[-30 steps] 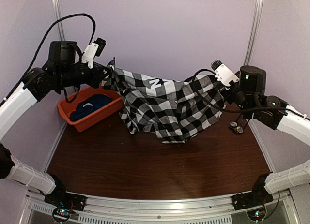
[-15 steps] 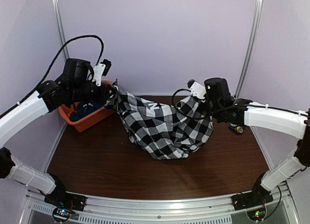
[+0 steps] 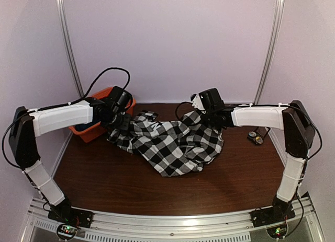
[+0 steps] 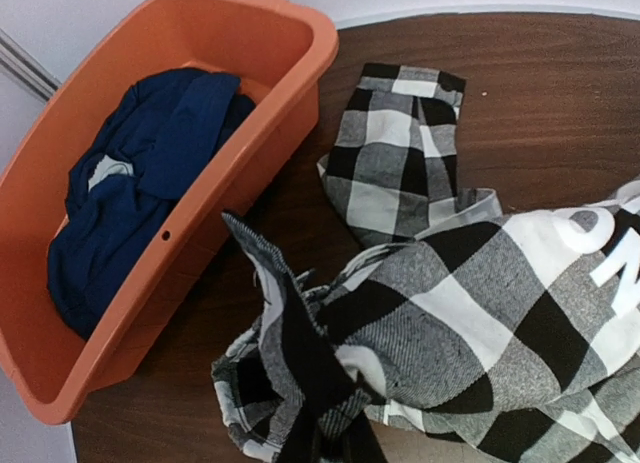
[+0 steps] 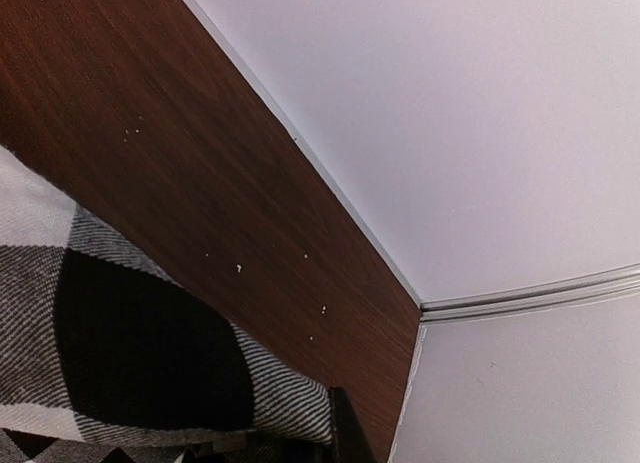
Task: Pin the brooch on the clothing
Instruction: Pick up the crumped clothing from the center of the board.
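Left fingers: the jaws of the left gripper (image 4: 328, 435) are pinched together on a bunched fold of the checked shirt (image 3: 170, 142), which rises to them in a dark twisted peak.
Right fingers: little is shown in the wrist view, only one dark tip against checked weave. The right gripper (image 3: 203, 112) is closed on the shirt's far right corner.
Reason for the hold: two opposite ends are gripped, probably so that the cloth can be drawn flat and a smooth patch offered to the pin.
Shirt: it lies crumpled on the table (image 3: 131, 184) between the two grippers, with the white lettering (image 4: 610, 253) facing up.
Sleeve: one is laid out just beside the orange bin (image 4: 300, 43).
Bin contents: a navy garment (image 4: 140, 183), kept apart from the work.
Brooch: the brooch (image 3: 256, 138) is taken to be the small dark-and-gold piece near the table's right edge, well apart from the shirt. It is too small to be sure.
Left arm: it is reached forward and low, with the forearm near level and the wrist beside the bin.
Right arm: it is mirrored, with the forearm level and the elbow far out to the right.
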Robot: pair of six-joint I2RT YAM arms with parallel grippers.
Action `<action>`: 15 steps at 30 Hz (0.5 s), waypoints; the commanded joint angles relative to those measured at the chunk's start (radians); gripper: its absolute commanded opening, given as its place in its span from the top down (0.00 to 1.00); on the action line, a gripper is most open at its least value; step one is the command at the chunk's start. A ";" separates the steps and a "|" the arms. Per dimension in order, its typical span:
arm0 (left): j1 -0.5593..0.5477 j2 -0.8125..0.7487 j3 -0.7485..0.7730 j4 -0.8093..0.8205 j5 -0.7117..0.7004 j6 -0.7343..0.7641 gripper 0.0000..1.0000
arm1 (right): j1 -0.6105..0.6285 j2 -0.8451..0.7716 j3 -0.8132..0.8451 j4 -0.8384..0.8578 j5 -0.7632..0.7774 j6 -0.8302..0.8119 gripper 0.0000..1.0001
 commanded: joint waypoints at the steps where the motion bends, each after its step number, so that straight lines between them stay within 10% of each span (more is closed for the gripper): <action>1: 0.026 0.125 0.093 -0.021 -0.039 -0.042 0.78 | -0.016 0.001 0.007 -0.043 0.025 0.037 1.00; 7: 0.026 0.139 0.102 0.007 0.074 -0.086 0.07 | -0.021 -0.016 -0.041 -0.078 -0.002 0.045 1.00; 15: -0.017 -0.090 -0.066 0.089 0.262 -0.185 0.02 | -0.038 -0.028 -0.053 -0.126 -0.026 0.074 1.00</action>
